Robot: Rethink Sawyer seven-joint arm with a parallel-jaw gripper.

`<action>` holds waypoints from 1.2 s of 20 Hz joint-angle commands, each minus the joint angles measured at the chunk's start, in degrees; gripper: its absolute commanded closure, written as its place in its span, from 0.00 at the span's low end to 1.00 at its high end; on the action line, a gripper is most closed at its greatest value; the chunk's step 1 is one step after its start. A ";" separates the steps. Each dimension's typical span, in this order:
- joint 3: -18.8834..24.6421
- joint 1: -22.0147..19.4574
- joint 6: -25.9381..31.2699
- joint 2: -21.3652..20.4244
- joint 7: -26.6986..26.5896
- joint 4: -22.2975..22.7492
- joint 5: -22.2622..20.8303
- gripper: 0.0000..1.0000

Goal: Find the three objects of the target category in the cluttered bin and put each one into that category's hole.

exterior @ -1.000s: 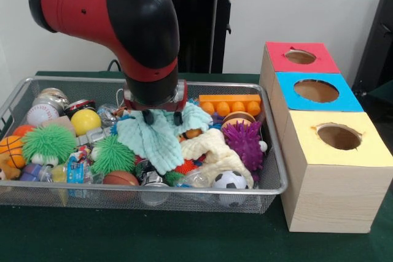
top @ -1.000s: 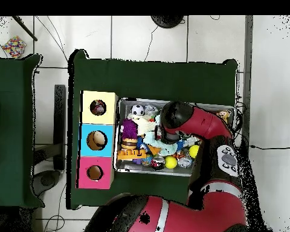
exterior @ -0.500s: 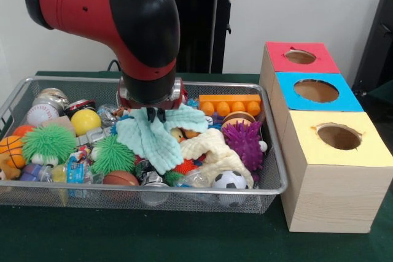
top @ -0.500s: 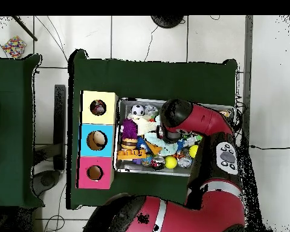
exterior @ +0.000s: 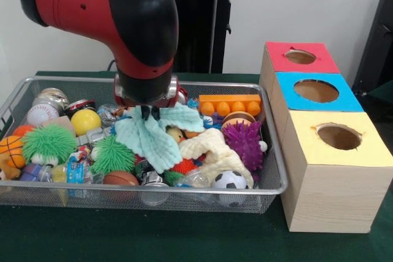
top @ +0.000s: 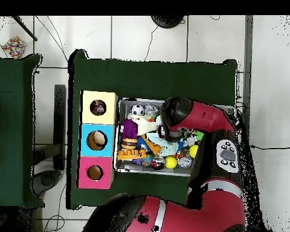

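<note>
The silver wire-mesh bin (exterior: 277, 179) holds many toys. My gripper (exterior: 147, 113) is down in the middle of the bin, fingers closed together on the top of a mint-green fabric cloth (exterior: 150, 139) that hangs below it over the clutter. A cream cloth (exterior: 212, 150) lies just right of it. No white dotted cloth shows in the bin. The yellow-topped wooden box (exterior: 344, 176) stands right of the bin, its round ragged hole (exterior: 338, 136) open. In the overhead view the arm (top: 196, 118) covers the gripper; the green cloth (top: 169, 147) and the yellow box's hole (top: 98, 107) show.
Blue-topped box (exterior: 316, 91) and red-topped box (exterior: 300, 57) stand behind the yellow one. In the bin: green spiky balls (exterior: 49, 142), a purple spiky ball (exterior: 244, 143), a soccer ball (exterior: 229, 180), a yellow ball (exterior: 85, 121), an orange block (exterior: 229, 104).
The fingers, apart over the green cloth a second ago, have closed on it. The gripper has shifted slightly left and up, and the cloth's top is bunched.
</note>
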 commanded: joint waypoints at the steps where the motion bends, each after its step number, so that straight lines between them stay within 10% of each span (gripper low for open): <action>1: -0.51 0.71 8.78 1.04 -1.20 -4.83 -7.83 1.00; 21: 1.22 -2.74 1.43 -1.44 -4.60 -7.85 -17.05 1.00; 22: 1.71 -3.02 1.74 -1.44 -5.78 -8.02 -17.58 0.00; 24: 1.75 -3.02 1.97 -1.45 -6.46 -8.16 -18.00 0.00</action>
